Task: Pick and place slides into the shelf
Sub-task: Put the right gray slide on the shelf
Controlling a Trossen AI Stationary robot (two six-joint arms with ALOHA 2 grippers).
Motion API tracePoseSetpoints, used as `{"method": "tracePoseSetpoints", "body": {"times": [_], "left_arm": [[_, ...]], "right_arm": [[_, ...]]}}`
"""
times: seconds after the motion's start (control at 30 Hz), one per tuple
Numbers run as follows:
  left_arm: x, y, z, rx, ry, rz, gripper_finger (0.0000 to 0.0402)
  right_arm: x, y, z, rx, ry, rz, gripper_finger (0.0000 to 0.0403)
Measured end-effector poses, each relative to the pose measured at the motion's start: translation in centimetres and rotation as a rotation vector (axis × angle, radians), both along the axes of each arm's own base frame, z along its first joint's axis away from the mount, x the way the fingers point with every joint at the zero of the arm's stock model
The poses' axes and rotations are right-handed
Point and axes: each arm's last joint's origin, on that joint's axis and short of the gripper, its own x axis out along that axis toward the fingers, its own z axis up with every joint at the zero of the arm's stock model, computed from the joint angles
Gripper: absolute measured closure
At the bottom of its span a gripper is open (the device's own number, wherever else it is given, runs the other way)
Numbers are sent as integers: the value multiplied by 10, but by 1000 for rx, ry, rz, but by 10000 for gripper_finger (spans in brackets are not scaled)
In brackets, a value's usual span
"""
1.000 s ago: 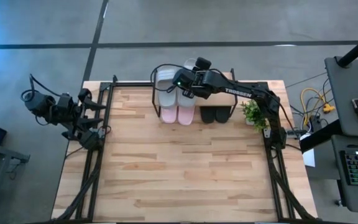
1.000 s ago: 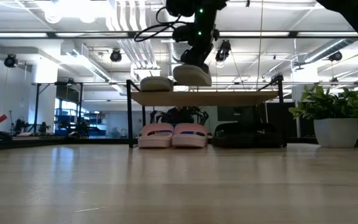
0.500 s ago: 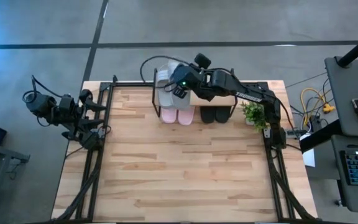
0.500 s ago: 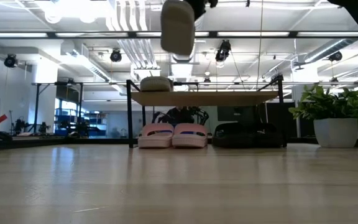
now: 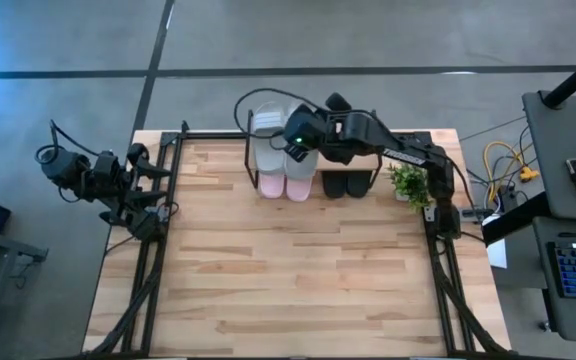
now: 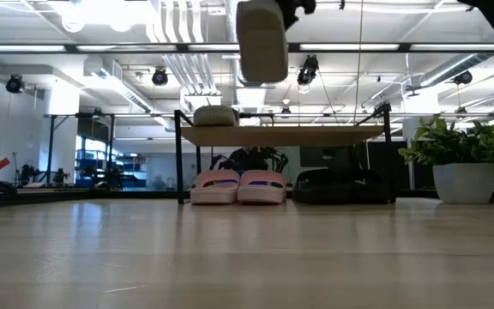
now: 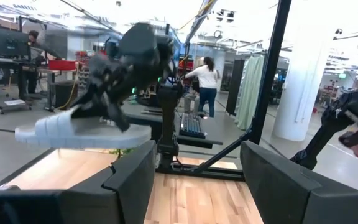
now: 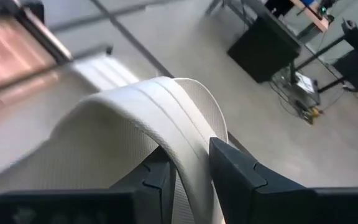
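Note:
My right gripper (image 5: 301, 135) is shut on a grey-green slide (image 6: 262, 39), high above the shelf (image 6: 316, 135). The left wrist view shows that slide (image 7: 79, 132) far off, about level. The other grey-green slide (image 6: 215, 115) rests sole-down on the left end of the shelf's plank top. Under the plank, the pink pair (image 6: 238, 186) and the black pair (image 6: 341, 186) stand on the table. My left gripper (image 7: 194, 180) is open and waits at the table's left edge (image 5: 133, 190). My right gripper pinches the grey-green slide's wide strap (image 8: 188, 140) between its two fingers (image 8: 232, 171), one on each face of the strap near its edge. It comes from above. The slide hangs below the gripper, lifted clear over the shelf, with its sole (image 6: 262, 51) showing in the low view.
A potted plant (image 5: 406, 182) stands just right of the shelf, beside the right arm's base. The wooden tabletop (image 5: 288, 270) stretches in front of the shelf. Black frame rails run along the left and right table edges.
My right gripper has risen from just above the shelf's plank to well over it, swinging toward the table's left and then part of the way back. It has stayed shut on the slide. The slide has gone up with it, and its sole now faces the low view.

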Motion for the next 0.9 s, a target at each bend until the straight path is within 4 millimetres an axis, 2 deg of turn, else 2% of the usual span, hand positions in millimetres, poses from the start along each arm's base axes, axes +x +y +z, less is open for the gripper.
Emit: {"method": "tracePoseSetpoints", "body": {"times": [0.2, 0.43, 0.67, 0.9], "left_arm": [[0, 0, 0, 0, 0, -2, 181], [0, 0, 0, -1, 0, -4, 181], [0, 0, 0, 1, 1, -3, 181], [0, 0, 0, 2, 1, -3, 181]], "right_arm": [[13, -23, -37, -20, 151, 19, 325], [8, -52, -74, 7, 272, -44, 323], [17, -58, -88, -47, 314, 34, 332], [16, -63, -102, -46, 360, 40, 330]]}}
